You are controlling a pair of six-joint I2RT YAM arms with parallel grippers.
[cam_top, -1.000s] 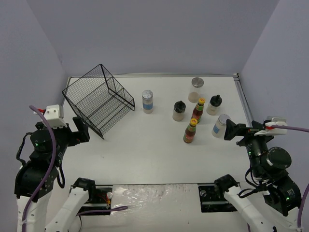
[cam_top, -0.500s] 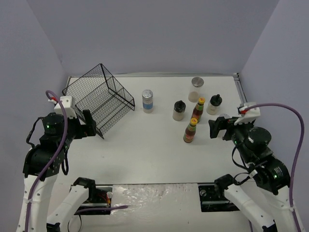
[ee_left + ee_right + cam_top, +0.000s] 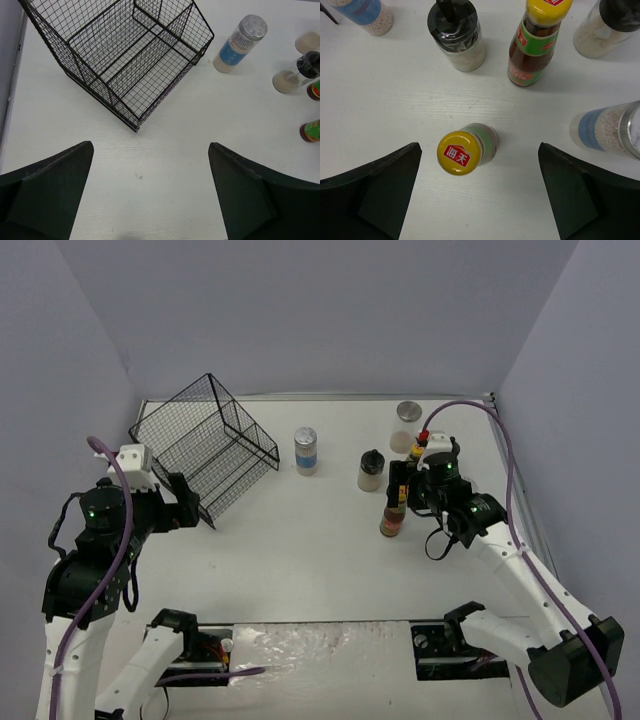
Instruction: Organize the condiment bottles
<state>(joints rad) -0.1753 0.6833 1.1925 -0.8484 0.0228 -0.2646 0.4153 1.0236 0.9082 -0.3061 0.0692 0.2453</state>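
Nearest the arms, the left gripper point(image 3: 150, 145) hangs with fingers spread and nothing between them, facing the near corner of the wire basket point(image 3: 125, 55) at far left. The right gripper point(image 3: 477, 146), also spread wide and holding nothing, hovers over a sauce bottle point(image 3: 462, 151) that stands upright on the table point(image 3: 395, 100) (its yellow cap sits a little left of the gap's middle). This looks like the approach to a pick. The next move calls for a small shift left, a straight drop and a squeeze on the body. It must keep clear of the black-lidded jar and the second sauce bottle point(image 3: 537, 42) just beyond, and of the shaker to the right.
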